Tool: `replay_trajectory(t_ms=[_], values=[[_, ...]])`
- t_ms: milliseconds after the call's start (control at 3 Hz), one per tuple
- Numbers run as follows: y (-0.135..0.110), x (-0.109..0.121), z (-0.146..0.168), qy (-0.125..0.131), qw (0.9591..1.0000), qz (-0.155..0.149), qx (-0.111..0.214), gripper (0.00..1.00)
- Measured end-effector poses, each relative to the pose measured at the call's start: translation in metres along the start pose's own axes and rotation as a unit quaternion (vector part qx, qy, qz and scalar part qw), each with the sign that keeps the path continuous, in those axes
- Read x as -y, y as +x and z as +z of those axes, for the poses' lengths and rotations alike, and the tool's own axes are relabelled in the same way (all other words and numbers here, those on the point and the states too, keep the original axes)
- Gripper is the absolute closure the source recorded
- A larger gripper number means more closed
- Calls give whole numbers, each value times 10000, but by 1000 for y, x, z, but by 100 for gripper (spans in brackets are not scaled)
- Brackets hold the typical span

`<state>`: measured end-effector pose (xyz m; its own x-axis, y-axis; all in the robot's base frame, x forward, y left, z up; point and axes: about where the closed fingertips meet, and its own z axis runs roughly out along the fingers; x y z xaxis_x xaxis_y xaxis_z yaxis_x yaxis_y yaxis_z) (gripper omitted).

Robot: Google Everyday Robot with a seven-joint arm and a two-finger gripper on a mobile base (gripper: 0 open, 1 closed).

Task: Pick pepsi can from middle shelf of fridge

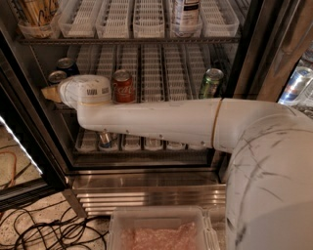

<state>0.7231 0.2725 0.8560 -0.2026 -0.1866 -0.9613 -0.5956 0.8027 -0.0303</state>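
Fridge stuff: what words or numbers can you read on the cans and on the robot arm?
"Coca-Cola": white curly script on the red can, blurry and only just readable.
Sticker on the arm: dark marks, too blurred to read.
Two dark cans beside the gripper, at the left end of the middle shelf: no lettering readable.
Green can: unreadable.
Top-shelf bottle: label too blurred.
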Motion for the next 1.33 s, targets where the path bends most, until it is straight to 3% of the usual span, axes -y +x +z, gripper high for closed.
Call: replay_trajectory(t_ms=[667, 1333], values=[[5, -1, 14, 3, 9999, 68, -73, 18], [9, -6, 18, -5, 10000, -3, -25, 59]])
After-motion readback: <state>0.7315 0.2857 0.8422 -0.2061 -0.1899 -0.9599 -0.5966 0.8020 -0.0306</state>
